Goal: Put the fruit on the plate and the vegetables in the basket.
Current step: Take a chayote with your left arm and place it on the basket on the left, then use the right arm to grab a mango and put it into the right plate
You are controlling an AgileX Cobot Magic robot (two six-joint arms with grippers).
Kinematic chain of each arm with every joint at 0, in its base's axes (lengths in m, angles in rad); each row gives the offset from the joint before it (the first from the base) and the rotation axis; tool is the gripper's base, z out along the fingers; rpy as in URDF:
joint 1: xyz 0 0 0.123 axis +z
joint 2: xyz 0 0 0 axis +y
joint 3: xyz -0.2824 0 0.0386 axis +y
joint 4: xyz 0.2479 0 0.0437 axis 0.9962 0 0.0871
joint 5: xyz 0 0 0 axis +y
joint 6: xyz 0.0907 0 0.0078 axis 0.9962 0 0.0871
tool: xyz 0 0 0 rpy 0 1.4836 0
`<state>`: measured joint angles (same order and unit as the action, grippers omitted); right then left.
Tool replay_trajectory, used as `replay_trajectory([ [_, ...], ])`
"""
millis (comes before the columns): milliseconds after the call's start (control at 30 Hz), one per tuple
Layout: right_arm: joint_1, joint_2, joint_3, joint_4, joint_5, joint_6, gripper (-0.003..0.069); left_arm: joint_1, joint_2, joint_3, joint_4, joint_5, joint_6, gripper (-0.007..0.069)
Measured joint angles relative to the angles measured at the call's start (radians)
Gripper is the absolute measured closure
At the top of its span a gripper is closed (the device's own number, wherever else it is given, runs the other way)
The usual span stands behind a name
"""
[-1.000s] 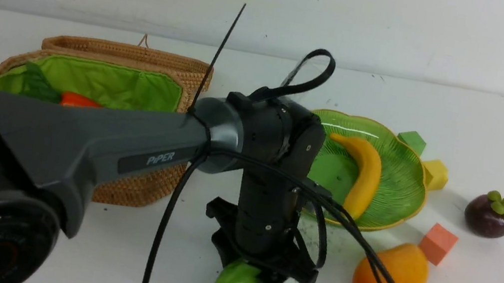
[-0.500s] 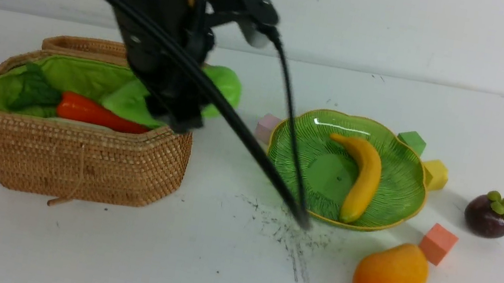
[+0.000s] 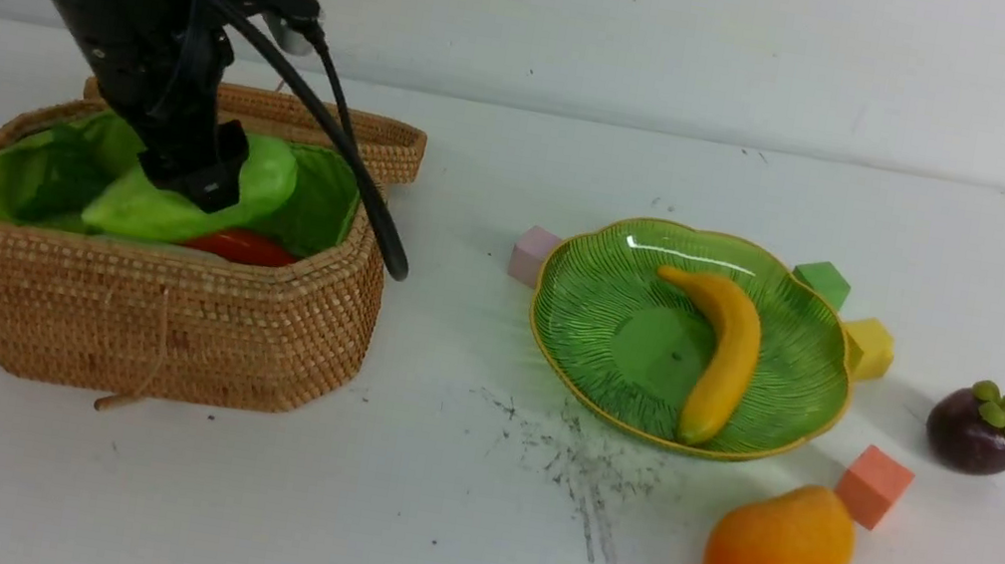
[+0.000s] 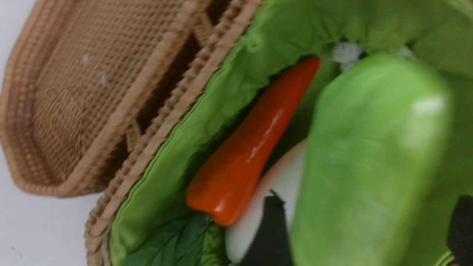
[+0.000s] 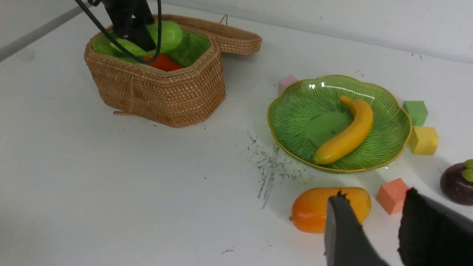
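gourd [image 3: 183,196] is inside the basket [image 3: 152,327], above the rim line, lying on the carrot [image 3: 241,246] and the white radish [image 4: 273,192]; its long axis runs roughly along the basket's length, one end tilted up toward the open lid [image 3: 316,121]; left gripper [image 3: 201,179] comes straight down on it, a finger on either side across its short axis; wrist view is blurred, but the jaws have opened and let go; it is over the lining, not over the table, so the release drops it where it belongs

that looks like the last vegetable; plate [image 3: 595,337] holds only the banana [image 3: 725,353]; mango [image 3: 777,553] and mangosteen [image 3: 975,433] sit on the table, both on the plate's right side, well apart from the basket

what matters next: mango lies just ahead of the right gripper [image 5: 373,207], whose fingers stand apart with nothing between them; right arm is clearly the nearer one; mango's long axis runs diagonally, near-left to far-right, far end pointing at the orange cube [image 3: 874,485] just beside it; I'd close across the short axis and keep the outer finger off that cube
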<state>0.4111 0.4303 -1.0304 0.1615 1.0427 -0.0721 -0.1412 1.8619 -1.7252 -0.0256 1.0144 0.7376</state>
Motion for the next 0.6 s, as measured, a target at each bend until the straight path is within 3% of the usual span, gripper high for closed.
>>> replay_trajectory([
  [100, 0.000, 0.041, 0.000, 0.000, -0.004, 0.000, 0.0423, 0.004, -0.013, 0.000, -0.006, 0.006, -0.058, -0.0035],
  [233, 0.000, 0.127, 0.000, 0.000, -0.008, 0.016, 0.0423, 0.004, -0.063, 0.005, -0.091, 0.014, -0.213, 0.0027],
  [267, 0.000, 0.150, 0.000, 0.000, -0.010, 0.021, 0.0423, 0.004, -0.089, 0.006, -0.122, 0.014, -0.255, 0.0064],
  [333, 0.000, 0.211, 0.000, 0.000, -0.010, 0.035, 0.0423, 0.004, -0.152, 0.006, -0.212, 0.013, -0.361, 0.0214],
  [467, 0.000, 0.342, 0.000, -0.017, -0.020, 0.063, 0.0423, 0.004, -0.296, 0.006, -0.321, 0.060, -0.458, 0.0580],
  [533, 0.000, 0.407, 0.000, -0.034, -0.024, 0.084, 0.0423, -0.001, -0.351, 0.006, -0.333, 0.099, -0.465, 0.0638],
  [600, 0.000, 0.492, 0.000, -0.066, -0.031, 0.123, 0.0423, -0.021, -0.428, 0.034, -0.334, 0.115, -0.474, 0.0638],
])
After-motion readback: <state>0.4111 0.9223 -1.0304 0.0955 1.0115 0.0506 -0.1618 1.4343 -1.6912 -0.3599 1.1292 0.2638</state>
